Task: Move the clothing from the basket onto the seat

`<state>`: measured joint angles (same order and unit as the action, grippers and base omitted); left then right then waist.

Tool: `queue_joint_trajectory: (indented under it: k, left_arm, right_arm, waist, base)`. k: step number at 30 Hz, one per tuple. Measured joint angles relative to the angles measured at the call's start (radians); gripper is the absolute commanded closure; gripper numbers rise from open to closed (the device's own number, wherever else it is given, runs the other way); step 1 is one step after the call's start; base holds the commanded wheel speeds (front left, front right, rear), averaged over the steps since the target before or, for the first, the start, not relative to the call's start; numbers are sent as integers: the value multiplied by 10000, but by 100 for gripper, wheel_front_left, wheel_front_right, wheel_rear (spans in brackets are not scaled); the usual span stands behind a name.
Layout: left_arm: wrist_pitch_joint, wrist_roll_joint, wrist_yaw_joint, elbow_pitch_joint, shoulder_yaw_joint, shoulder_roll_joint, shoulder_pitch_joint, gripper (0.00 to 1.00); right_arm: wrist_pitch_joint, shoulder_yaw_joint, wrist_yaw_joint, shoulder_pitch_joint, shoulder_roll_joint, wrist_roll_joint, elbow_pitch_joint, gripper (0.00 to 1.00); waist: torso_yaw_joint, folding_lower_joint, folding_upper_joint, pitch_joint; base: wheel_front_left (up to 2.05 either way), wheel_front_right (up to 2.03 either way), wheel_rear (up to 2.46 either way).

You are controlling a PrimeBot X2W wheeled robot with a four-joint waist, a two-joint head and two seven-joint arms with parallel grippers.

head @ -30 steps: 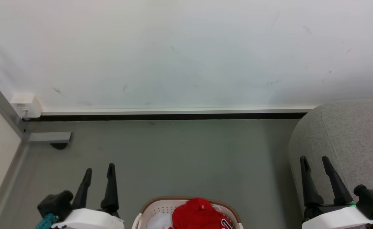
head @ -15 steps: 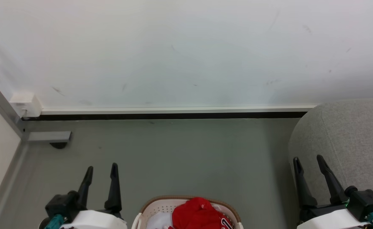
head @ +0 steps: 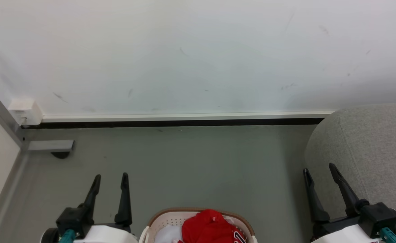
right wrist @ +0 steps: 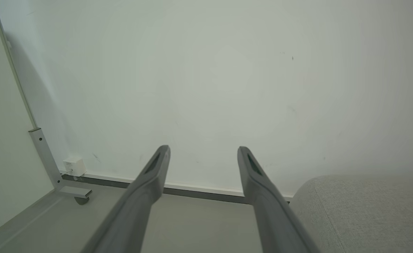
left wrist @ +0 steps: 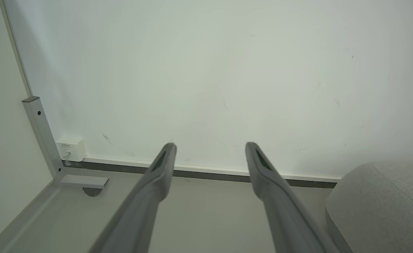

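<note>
Both sets of fingers are spread wide and hold nothing.

Nearest: the basket (head: pixel 171 213) sits between the left gripper (head: pixel 111 175) and right gripper (head: pixel 318 167), back of the fingertips, and the bottom edge of the head view cuts it off. The clothing (head: pixel 208 227) is heaped inside, red, none out yet. There's a white patch on the left-finger side of it, can't tell what.

Risks as I see them:
- Both wrist views look past the fingertips at the wall (head: pixel 198 50), not into the basket. Any reach is blind until the arms pitch down and back.
- The basket is light with perforated walls. A fingertip snagging a hole or the rim would drag or tip it.
- The jerseys are soft and piled. A shallow pinch slips off. A deep one lifts a tangle, and the trailing cloth hooks the rim or drops on the floor (head: pixel 198 162).
- The seat (head: pixel 370 141) lies just outboard of the right fingers, its rounded corner close. A wide swing brushes it, and a release too near that corner lets the fabric slide off.

The metal frame foot (head: pixel 51 145) is ahead of the left fingers on their outer side and well apart. Low concern.
</note>
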<state>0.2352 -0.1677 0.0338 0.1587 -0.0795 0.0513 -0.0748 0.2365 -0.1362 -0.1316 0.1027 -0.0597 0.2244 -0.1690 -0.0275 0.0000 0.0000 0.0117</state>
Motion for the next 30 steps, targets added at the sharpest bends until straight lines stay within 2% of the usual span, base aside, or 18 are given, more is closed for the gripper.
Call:
queue_joint_trajectory:
  k: [14,30]
  left_arm:
    - [280,1012,159,12,-71,-13,2,0]
    - [288,1028,98,67,25,-19,1,0]
  right_arm:
    - [265,-176,0,77,-8,-1003,58,0]
    - [280,-117,0,122,13,-951,61,0]
  waist:
    - [-27,0,0,3]
    - [-82,0,0,22]
  base:
    - [0,0,0]
    - [0,0,0]
